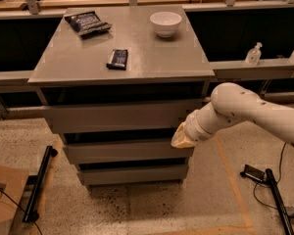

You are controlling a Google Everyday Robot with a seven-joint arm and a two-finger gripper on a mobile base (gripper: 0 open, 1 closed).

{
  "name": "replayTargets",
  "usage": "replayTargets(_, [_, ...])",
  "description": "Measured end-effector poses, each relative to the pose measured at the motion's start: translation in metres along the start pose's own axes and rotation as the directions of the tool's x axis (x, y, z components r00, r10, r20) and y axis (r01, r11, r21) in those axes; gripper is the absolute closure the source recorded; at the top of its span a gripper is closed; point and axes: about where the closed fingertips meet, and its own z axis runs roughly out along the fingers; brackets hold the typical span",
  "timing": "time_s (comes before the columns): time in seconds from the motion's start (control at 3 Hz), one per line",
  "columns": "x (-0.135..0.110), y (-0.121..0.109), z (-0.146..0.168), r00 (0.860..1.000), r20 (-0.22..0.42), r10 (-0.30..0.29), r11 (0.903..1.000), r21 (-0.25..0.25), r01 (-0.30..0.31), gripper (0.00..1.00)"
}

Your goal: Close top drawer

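Where top drawer [117, 116] front ends at right, gripper [182, 137] (state unclear) beside it.

The gripper [182, 137] has a pale yellowish, dull-looking tip and sits at the right end of the top drawer [117, 115]. The drawer's grey painted wood front is smooth and matt. Behind the gripper, the arm [255, 109] has a smooth white plastic shell with a soft sheen. Up and left of the gripper are a glossy white bowl [165, 23] and a crinkled, shiny snack bag [87, 22]. Below it, the floor [137, 204] is speckled and stone-like.
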Motion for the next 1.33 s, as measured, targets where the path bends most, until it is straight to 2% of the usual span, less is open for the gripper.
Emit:
replayTargets(0.33, [-0.003,-0.025,0.000,0.999,-0.003,-0.035,0.9976,0.060,0.036,1.00])
replayTargets(0.67, [-0.007,-0.064,0.000,0.996,0.001,-0.084,0.9890,0.122,0.083,1.00])
replayTargets(1.0, [-0.004,-0.093,0.008,0.996,0.040,-0.084,0.9839,0.162,0.076,1.00])
replayTargets(1.33, [0.002,-0.117,0.018,0.991,0.119,-0.064,0.9740,0.224,0.036,1.00])
